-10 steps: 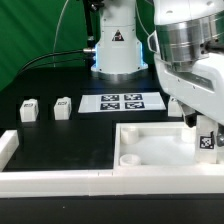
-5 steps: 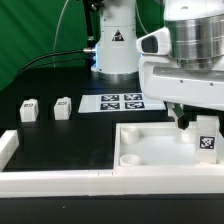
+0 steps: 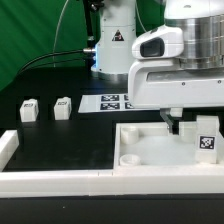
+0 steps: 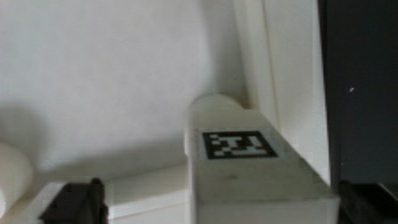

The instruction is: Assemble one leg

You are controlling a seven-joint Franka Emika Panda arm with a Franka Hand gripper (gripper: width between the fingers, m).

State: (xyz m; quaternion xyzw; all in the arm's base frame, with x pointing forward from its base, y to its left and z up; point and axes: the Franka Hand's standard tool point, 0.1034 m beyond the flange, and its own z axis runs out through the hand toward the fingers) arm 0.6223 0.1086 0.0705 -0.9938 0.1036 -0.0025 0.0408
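A leg, a stubby white block with a black-and-white tag, stands upright inside the large white tray, close to its wall on the exterior view's right. My gripper hangs low over the tray, with one finger on each side of that leg. In the wrist view the leg lies between my two dark fingers with a wide gap on the left and almost none on the right. The gripper is open and holds nothing. Two more legs stand on the black table at the exterior view's left.
The marker board lies on the table behind the tray, partly hidden by my arm. A white rail runs along the front. The robot base stands at the back. A round hole shows in the tray's corner.
My arm has turned the gripper in place, at the leg in the tray. The leg has stayed upright in place.
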